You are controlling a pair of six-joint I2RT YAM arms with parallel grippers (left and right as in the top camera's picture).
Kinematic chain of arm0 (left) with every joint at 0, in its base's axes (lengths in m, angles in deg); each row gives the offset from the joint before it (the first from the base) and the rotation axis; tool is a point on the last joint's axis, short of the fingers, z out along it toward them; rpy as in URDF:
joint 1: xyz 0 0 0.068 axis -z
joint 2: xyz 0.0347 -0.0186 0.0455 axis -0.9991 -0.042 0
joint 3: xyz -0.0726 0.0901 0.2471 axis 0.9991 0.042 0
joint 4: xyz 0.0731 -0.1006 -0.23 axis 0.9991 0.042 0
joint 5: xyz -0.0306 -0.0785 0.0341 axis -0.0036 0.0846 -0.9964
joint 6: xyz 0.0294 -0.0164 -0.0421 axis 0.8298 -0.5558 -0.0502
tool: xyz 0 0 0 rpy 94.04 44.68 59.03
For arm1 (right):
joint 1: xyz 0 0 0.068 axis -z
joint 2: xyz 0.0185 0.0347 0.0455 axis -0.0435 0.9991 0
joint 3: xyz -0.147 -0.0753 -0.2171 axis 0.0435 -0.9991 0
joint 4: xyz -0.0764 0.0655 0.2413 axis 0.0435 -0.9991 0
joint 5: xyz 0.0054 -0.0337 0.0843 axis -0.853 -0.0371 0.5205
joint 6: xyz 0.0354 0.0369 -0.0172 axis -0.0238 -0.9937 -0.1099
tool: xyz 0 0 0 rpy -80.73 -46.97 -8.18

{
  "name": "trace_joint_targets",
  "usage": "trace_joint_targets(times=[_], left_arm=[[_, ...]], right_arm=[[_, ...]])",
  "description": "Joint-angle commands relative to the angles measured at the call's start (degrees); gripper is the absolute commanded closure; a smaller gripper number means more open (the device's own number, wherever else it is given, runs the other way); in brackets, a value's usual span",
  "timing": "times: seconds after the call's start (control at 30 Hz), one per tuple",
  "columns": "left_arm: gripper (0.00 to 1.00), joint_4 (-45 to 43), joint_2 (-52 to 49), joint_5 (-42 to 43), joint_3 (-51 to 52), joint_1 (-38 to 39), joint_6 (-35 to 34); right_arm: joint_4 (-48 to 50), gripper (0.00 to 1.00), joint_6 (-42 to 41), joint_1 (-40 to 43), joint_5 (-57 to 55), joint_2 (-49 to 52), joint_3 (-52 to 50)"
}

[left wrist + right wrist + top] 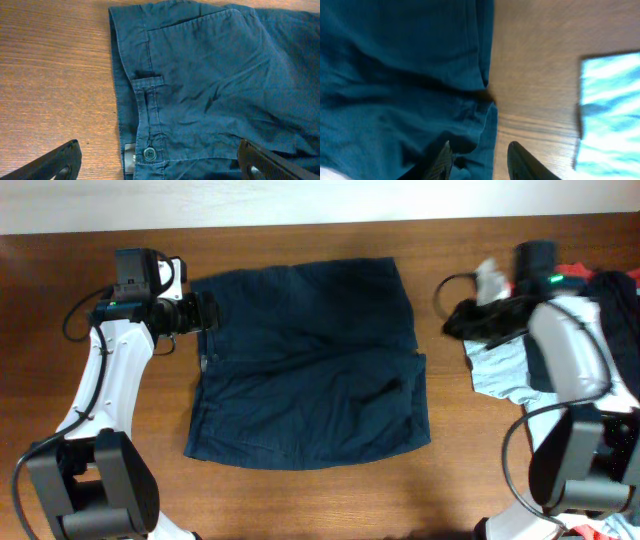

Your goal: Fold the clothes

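Observation:
The clothes are a pair of dark navy shorts, lying flat in the middle of the wooden table with the waistband to the left. My left gripper is at the waistband's upper part, open wide. In the left wrist view its fingers straddle the waistband and its button without touching them. My right gripper is at the shorts' right edge. In the right wrist view the jaws are partly closed, with the hem edge between them; one finger lies over cloth, the other over bare wood.
A light blue T-shirt lies on the table just right of the shorts, also seen as a pale cloth. Red and dark garments are piled at the far right. The table's back edge runs behind the shorts.

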Motion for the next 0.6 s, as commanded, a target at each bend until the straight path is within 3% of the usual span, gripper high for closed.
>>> trace_joint_targets(times=[0.0, 0.13, 0.43, 0.57], left_arm=[[0.01, 0.1, 0.8, 0.4, -0.9, -0.1, 0.0], [0.01, 0.1, 0.8, 0.4, -0.9, -0.1, 0.0], [0.01, 0.1, 0.8, 0.4, -0.9, -0.1, 0.0], [0.01, 0.1, 0.8, 0.4, -0.9, -0.1, 0.0]], right_arm=[[3.5, 0.58, 0.5, -3.5, -9.6, -1.1, -5.2], [7.6, 0.58, -1.4, -5.6, -14.7, -1.1, -9.2], [9.4, 0.58, -8.3, -5.6, -9.7, -1.1, -13.3], [10.8, 0.52, -8.5, -5.6, -2.9, -1.1, -14.2]])
